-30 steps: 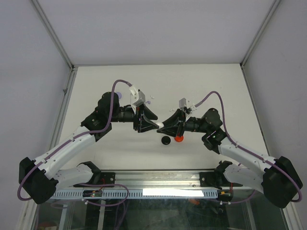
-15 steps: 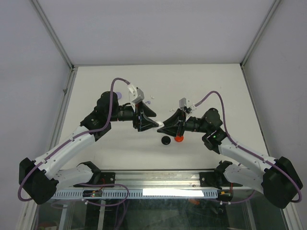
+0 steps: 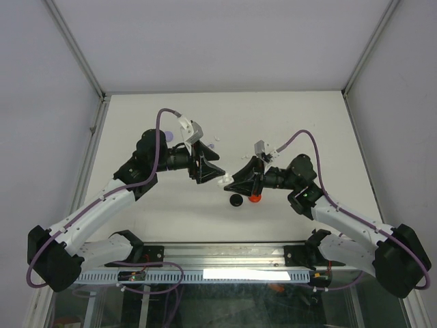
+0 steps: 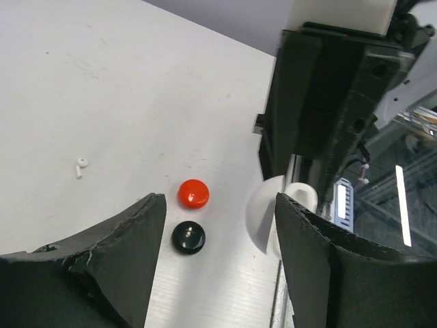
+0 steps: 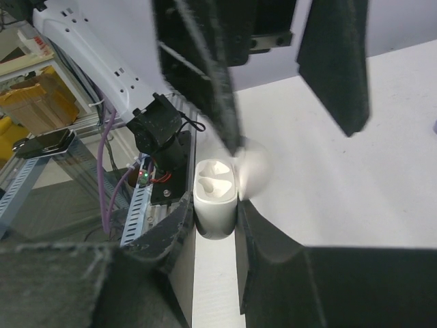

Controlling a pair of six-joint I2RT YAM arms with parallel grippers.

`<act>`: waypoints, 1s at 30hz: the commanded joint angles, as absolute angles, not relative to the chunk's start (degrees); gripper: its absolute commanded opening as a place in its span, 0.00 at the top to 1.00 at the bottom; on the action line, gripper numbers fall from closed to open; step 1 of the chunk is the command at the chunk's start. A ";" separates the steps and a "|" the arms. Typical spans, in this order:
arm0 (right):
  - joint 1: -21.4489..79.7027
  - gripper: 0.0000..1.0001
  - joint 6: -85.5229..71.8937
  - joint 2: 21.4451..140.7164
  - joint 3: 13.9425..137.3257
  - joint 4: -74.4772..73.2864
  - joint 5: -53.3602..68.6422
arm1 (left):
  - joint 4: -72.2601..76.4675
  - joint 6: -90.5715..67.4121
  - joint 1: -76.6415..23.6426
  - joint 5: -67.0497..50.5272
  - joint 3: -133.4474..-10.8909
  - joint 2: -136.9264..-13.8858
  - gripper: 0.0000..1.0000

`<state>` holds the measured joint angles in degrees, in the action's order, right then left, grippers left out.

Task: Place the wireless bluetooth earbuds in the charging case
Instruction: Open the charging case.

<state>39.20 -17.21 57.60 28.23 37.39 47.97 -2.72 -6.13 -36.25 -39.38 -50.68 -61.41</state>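
Observation:
My right gripper (image 3: 232,183) is shut on a white charging case (image 5: 216,190) and holds it upright, with its lid (image 5: 251,166) hinged open and both sockets empty. The case also shows in the left wrist view (image 4: 268,217) and in the top view (image 3: 222,179). My left gripper (image 3: 212,169) is open and empty, its fingers (image 4: 130,253) spread just beyond the case lid. A white earbud (image 4: 80,166) lies on the table, apart from both grippers. In the top view, small white earbuds (image 3: 214,141) lie behind the left gripper.
A red round case (image 3: 254,198) and a black round case (image 3: 236,199) sit side by side on the table under the right gripper; both show in the left wrist view (image 4: 193,194) (image 4: 188,237). The metal rail of the table's near edge (image 3: 225,256) lies close by.
My left gripper has opened wider, still close to the case. The right gripper still holds the case in about the same place.

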 commanded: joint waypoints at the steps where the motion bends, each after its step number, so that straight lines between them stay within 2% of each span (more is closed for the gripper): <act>1: 39.79 0.99 -18.11 55.20 28.72 42.46 51.57 | -1.09 -5.98 -34.97 -33.26 -50.98 -61.68 0.34; 9: 39.71 0.99 -16.79 54.65 28.44 40.34 48.50 | -1.08 -6.16 -34.97 -34.45 -51.02 -61.73 0.30; 18: 38.90 1.00 -8.55 48.67 28.09 22.28 28.05 | -2.08 -8.26 -34.94 -27.34 -53.02 -63.53 0.16; 25: 38.76 1.00 -7.39 43.06 25.39 17.22 12.20 | -1.57 -12.21 -35.10 -21.86 -56.31 -72.67 0.15; 30: 38.78 1.00 -7.25 41.83 23.90 14.83 2.89 | -1.45 -13.45 -35.61 -18.80 -59.98 -84.23 0.19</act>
